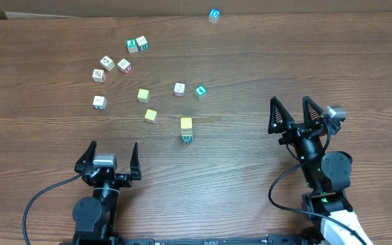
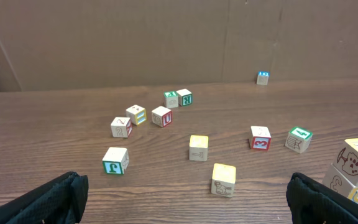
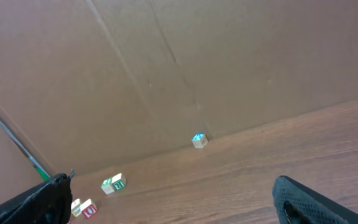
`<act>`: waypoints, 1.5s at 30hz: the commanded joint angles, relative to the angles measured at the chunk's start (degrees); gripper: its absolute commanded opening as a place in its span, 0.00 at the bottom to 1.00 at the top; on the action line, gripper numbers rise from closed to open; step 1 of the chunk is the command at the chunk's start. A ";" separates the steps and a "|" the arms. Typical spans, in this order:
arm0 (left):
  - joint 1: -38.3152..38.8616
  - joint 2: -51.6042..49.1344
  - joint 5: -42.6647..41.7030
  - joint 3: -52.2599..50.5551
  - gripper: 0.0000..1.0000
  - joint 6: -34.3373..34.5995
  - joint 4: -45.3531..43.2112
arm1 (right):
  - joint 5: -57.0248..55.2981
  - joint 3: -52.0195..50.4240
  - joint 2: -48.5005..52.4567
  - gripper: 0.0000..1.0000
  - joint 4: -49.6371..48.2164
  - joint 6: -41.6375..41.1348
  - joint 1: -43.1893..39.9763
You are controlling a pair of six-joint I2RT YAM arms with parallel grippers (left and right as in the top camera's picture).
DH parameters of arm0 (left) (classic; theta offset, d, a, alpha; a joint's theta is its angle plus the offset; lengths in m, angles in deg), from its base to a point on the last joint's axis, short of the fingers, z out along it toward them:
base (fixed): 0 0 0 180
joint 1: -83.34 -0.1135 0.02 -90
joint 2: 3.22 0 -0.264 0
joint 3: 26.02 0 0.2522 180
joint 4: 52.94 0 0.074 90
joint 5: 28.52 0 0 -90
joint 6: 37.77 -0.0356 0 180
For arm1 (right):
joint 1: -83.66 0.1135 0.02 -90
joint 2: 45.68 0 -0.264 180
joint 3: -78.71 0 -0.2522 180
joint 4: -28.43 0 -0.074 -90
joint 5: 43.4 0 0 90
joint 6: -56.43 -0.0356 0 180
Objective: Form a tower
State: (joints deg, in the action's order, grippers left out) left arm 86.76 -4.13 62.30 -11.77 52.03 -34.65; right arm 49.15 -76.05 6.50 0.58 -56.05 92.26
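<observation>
left claw (image 1: 114, 145) wide open and empty, right claw (image 1: 290, 101) wide open and empty, one tower (image 1: 186, 129), eleven loose cubes (image 1: 143, 95)

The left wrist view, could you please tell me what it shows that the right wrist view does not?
Only the left wrist view shows the tower at its right edge and two loose yellow cubes. Both wrist views show part of a thin dark rod at the left. Both show the far blue-topped cube, the pair of green-lettered cubes, the wooden table and the brown wall.
</observation>
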 commanded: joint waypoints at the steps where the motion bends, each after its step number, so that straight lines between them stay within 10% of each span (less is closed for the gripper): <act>1: 0.35 0.66 -0.26 -0.22 0.99 -0.92 -0.09 | -0.55 -1.70 -2.40 1.00 0.59 0.52 -0.44; 18: 0.35 0.66 -0.26 -0.22 1.00 -0.92 -0.09 | -1.40 -10.86 -14.53 1.00 3.93 3.32 -1.33; 45: 0.35 0.66 -0.26 -0.22 1.00 -0.92 -0.09 | -2.51 -11.02 -33.27 1.00 42.69 12.55 -1.33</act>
State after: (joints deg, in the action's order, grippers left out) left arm 86.76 -4.13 62.32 -11.77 52.03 -34.65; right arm 47.60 -86.47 -23.94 41.59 -44.86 91.19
